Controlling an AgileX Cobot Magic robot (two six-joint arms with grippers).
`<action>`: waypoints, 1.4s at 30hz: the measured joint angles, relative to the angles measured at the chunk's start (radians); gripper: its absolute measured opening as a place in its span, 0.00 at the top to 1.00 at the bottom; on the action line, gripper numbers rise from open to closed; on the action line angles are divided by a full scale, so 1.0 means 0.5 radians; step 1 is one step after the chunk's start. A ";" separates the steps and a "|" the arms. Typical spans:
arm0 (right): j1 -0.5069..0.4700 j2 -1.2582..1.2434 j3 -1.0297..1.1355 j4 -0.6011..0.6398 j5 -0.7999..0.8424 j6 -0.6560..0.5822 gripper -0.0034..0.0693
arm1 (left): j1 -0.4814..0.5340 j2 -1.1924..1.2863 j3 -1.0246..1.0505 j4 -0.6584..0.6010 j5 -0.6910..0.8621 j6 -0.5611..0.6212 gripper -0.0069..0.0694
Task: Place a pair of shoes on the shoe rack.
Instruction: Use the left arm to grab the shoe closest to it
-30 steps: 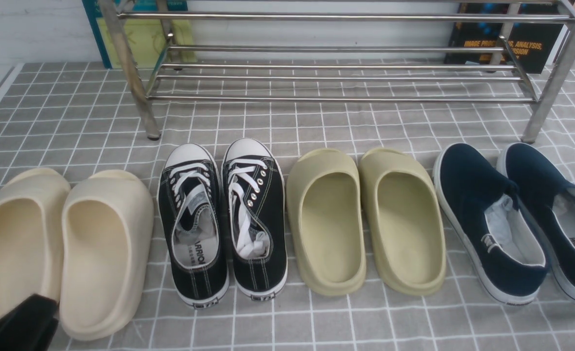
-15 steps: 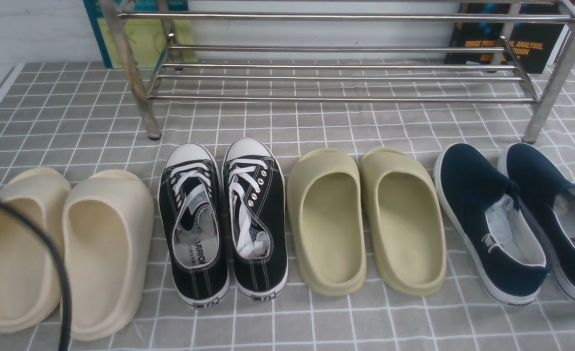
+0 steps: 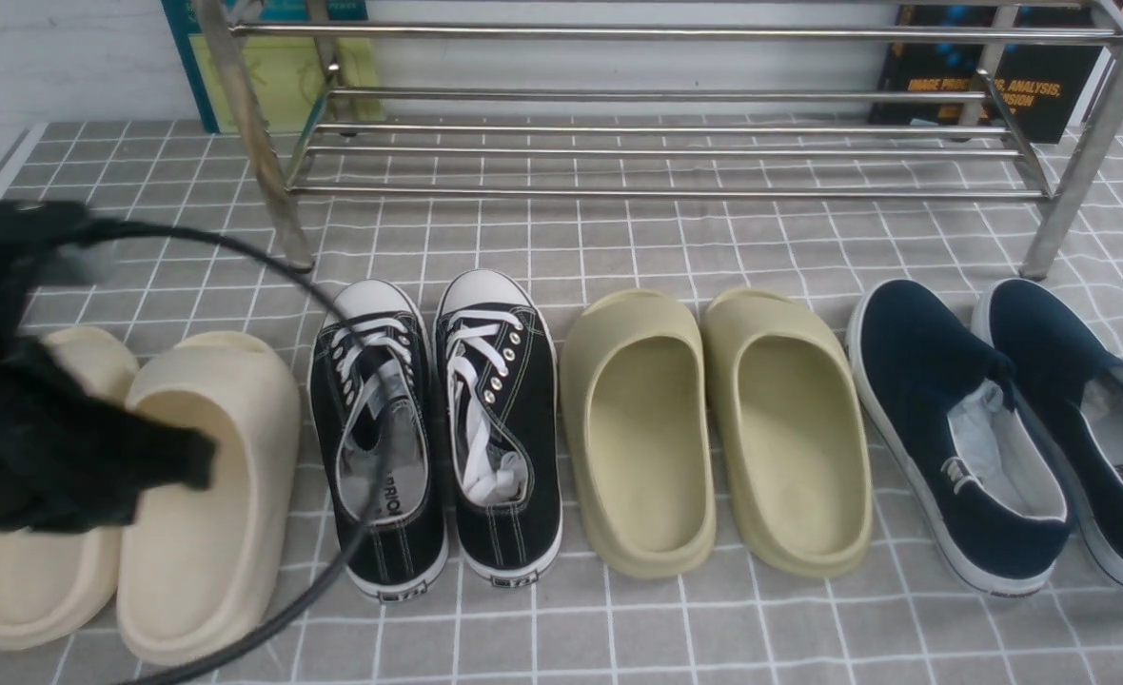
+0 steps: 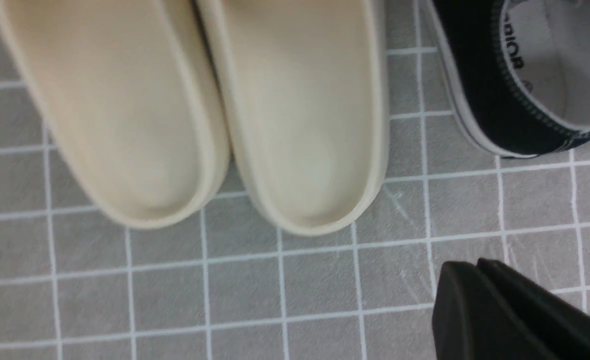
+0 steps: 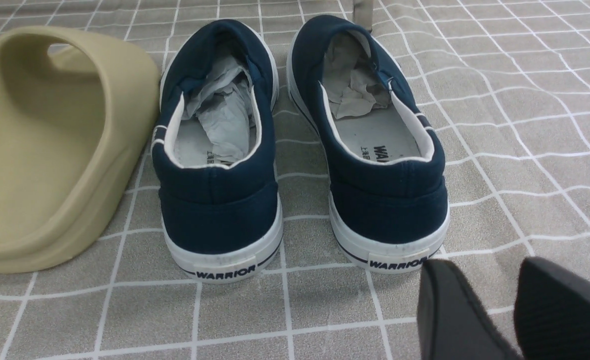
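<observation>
The two black lace-up sneakers (image 3: 504, 428) stand side by side on the checked cloth, toes toward the silver shoe rack (image 3: 657, 192) at the back. The heel of the left sneaker also shows in the left wrist view (image 4: 485, 100). My left gripper (image 3: 195, 463) is a blurred black shape over the cream slippers, left of the sneakers; in the left wrist view (image 4: 467, 267) its jaws are together and empty. My right gripper (image 5: 490, 270) is open and empty, just behind the navy shoes' heels. It is out of the front view.
A row of shoes lies in front of the rack: cream slippers (image 3: 209, 476) at left, olive slippers (image 3: 714, 428) right of the sneakers, navy slip-ons (image 3: 961, 428) at far right. A black cable (image 3: 352, 542) hangs across the left sneaker. Books lean behind the rack.
My left arm has come up from the bottom left corner and now hangs over the cream slippers. Its cable has swung right across the left sneaker. The shoes have not moved.
</observation>
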 joint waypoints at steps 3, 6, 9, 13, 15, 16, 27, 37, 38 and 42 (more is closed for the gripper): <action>0.000 0.000 0.000 0.000 0.000 0.000 0.62 | -0.058 0.129 -0.058 0.002 -0.049 -0.077 0.75; 0.000 0.000 0.000 0.000 0.000 0.000 0.62 | -0.093 0.350 -0.137 -0.001 -0.123 -0.199 0.58; 0.000 0.000 0.000 0.000 0.000 0.000 0.62 | -0.096 0.530 -0.172 -0.001 -0.180 -0.244 0.45; 0.000 0.000 0.000 0.000 0.000 0.000 0.62 | -0.096 0.722 -0.181 -0.019 -0.248 -0.255 0.37; 0.000 0.000 0.000 0.000 0.000 0.000 0.62 | -0.096 0.778 -0.182 -0.034 -0.273 -0.257 0.36; 0.000 0.000 0.000 0.000 0.000 0.000 0.62 | -0.096 0.828 -0.182 -0.067 -0.309 -0.257 0.36; 0.000 0.000 0.000 0.000 0.000 0.000 0.62 | -0.100 0.958 -0.187 -0.230 -0.561 -0.257 0.39; 0.000 0.000 0.000 0.000 0.000 0.000 0.62 | -0.100 1.140 -0.187 -0.164 -0.543 -0.261 0.50; 0.000 0.000 0.000 0.000 0.000 0.000 0.62 | -0.100 1.147 -0.187 -0.147 -0.543 -0.261 0.52; 0.000 0.000 0.000 0.000 0.000 0.000 0.62 | -0.100 1.157 -0.191 -0.121 -0.533 -0.263 0.67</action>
